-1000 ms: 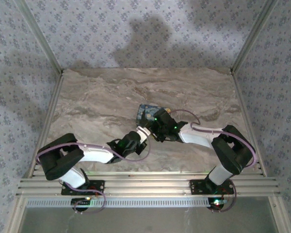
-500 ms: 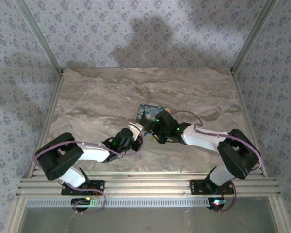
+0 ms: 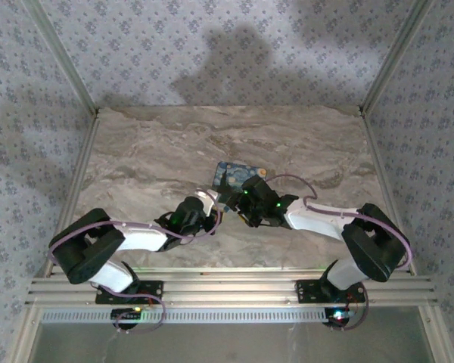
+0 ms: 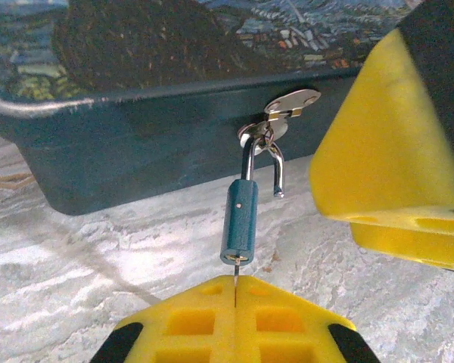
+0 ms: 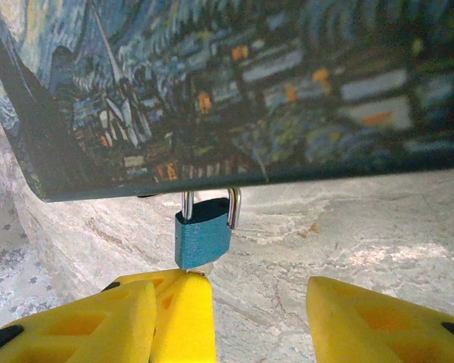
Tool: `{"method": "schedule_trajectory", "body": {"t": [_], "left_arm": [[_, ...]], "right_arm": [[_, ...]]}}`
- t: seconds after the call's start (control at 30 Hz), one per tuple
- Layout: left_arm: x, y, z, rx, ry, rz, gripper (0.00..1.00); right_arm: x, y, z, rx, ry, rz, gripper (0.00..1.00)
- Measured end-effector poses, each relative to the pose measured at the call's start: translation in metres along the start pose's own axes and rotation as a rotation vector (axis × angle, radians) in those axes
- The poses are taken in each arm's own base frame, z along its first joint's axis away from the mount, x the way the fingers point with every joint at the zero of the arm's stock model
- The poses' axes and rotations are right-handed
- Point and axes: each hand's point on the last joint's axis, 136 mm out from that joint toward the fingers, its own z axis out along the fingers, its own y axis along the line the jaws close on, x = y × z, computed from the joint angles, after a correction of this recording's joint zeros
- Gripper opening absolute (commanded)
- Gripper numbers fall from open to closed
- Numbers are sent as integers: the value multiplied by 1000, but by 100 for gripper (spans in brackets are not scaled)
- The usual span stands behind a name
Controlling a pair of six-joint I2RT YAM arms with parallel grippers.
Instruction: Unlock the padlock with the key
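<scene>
While the left tool (image 4: 234, 296) stands with its yellow fingers pressed together on the key (image 4: 234, 278), only a thin blade of that key shows. It runs straight up from the seam between the fingers into the underside of the padlock (image 4: 238, 221).

The padlock is a small blue body with a bright metal shackle. It hangs from a metal hasp (image 4: 289, 102) on the dark near wall of the printed box (image 3: 238, 171). In the left wrist view one shackle leg ends free, beside the body and clear of it. The right wrist view does not settle this.

The box lies near the middle of the marbled bench (image 3: 151, 166), slightly to the right. Both arms meet at its near edge, the left arm coming from the left and the right arm from the right.

The right tool (image 5: 238, 302) has its fingers well apart and clamps nothing. The padlock hangs just beyond its left finger (image 5: 98, 321), and the left tool's closed fingers sit against that finger, directly under the padlock.
</scene>
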Motion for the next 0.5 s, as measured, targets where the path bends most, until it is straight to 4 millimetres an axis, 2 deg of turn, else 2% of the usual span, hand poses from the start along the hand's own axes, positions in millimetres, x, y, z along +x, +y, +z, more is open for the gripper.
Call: {"method": "schedule_trajectory", "body": {"t": [0.27, 0.5], "left_arm": [[1, -6, 1, 28, 21, -66, 0], [0, -15, 0, 79, 26, -156, 0]], "right_arm": [[1, 4, 1, -18, -4, -7, 55], [5, 5, 9, -23, 3, -16, 55]]}}
